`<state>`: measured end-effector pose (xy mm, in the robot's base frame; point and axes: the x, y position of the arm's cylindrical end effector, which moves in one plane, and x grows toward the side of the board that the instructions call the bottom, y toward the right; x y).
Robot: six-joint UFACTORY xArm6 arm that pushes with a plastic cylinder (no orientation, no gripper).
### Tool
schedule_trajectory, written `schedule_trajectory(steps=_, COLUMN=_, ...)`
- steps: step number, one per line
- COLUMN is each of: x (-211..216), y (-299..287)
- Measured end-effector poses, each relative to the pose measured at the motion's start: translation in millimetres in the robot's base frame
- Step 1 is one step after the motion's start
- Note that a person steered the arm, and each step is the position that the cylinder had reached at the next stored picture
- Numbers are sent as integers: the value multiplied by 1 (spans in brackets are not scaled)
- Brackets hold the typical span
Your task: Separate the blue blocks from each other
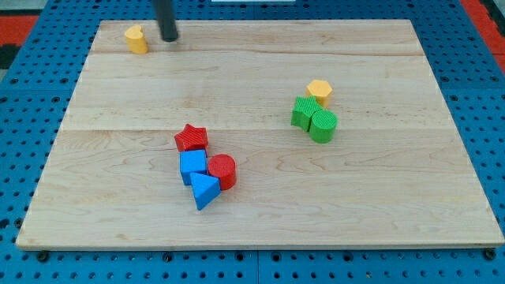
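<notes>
A blue cube (192, 165) and a blue triangular block (204, 190) lie touching each other at the lower middle of the wooden board (379, 213). A red star block (191, 138) touches the cube from above. A red cylinder (222, 170) sits against the right side of both blue blocks. My tip (170, 37) stands near the board's top left, far above the blue blocks and just right of a yellow block (136, 39).
At the view's right, a yellow hexagonal block (319, 91) sits above a green block (303, 113) and a green cylinder (323, 125), all clustered together. The board rests on a blue pegboard surface (31, 110).
</notes>
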<state>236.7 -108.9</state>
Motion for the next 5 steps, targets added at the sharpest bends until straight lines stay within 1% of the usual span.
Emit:
schedule_trajectory(steps=1, x=2, y=70)
schedule_trajectory(steps=2, x=8, y=127)
schedule_trajectory(steps=3, x=47, y=196)
schedule_trajectory(steps=4, x=99, y=229)
schedule_trajectory(steps=5, x=111, y=258)
